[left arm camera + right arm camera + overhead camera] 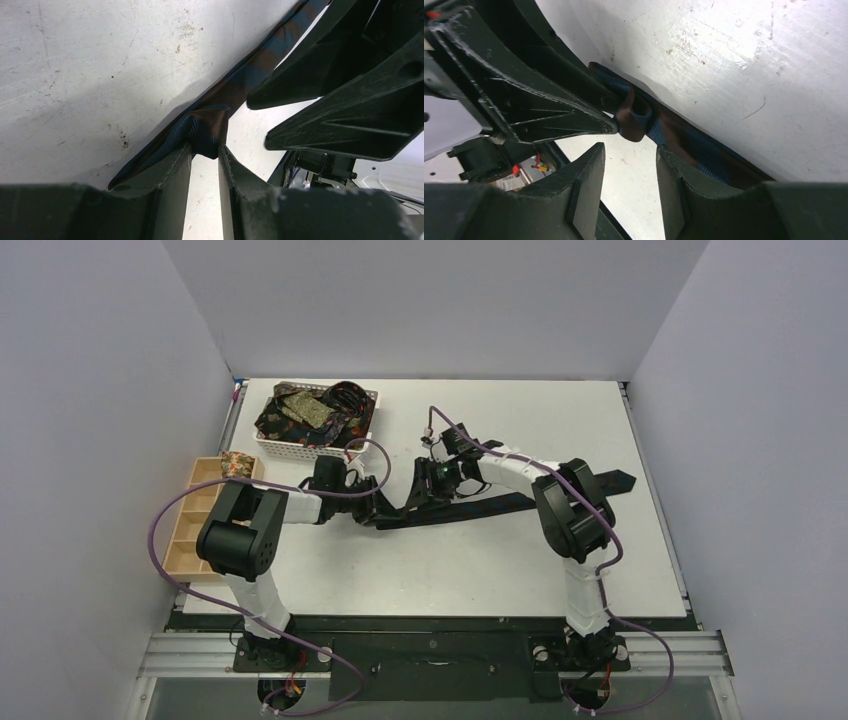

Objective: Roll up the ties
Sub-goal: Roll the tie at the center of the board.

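- Tie (480,506), dark with blue stripes, lies on the table (450,570).
- Left end effector (205,149) is narrow and pinches the folded end of the tie.
- Right end effector (630,150) is partly open beside the fold and holds nothing.

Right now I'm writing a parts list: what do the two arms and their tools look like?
Both the left arm and right arm have black joints joined by white tubes, and a purple cable runs along each. The left tool and right tool are matte black, with two ribbed, wedge-shaped fingers.

From my remote station, I can read no text, label, brand or number in any view.
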Robot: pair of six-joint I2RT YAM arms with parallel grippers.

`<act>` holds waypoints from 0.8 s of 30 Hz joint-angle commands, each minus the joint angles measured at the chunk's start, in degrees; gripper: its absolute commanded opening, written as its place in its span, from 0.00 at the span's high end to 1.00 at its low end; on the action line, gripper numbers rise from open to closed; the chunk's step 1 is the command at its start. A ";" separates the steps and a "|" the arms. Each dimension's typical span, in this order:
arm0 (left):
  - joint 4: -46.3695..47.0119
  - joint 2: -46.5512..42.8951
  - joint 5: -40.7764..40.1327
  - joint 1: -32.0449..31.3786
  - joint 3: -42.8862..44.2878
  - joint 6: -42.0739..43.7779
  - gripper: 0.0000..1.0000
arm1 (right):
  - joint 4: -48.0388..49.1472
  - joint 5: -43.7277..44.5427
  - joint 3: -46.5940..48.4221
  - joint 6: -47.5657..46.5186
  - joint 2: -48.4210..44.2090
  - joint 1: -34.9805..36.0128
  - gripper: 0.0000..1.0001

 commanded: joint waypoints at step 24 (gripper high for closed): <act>-18.59 -14.29 -4.54 -4.31 5.87 37.22 0.26 | -7.12 4.41 5.27 -8.03 7.70 -0.30 1.00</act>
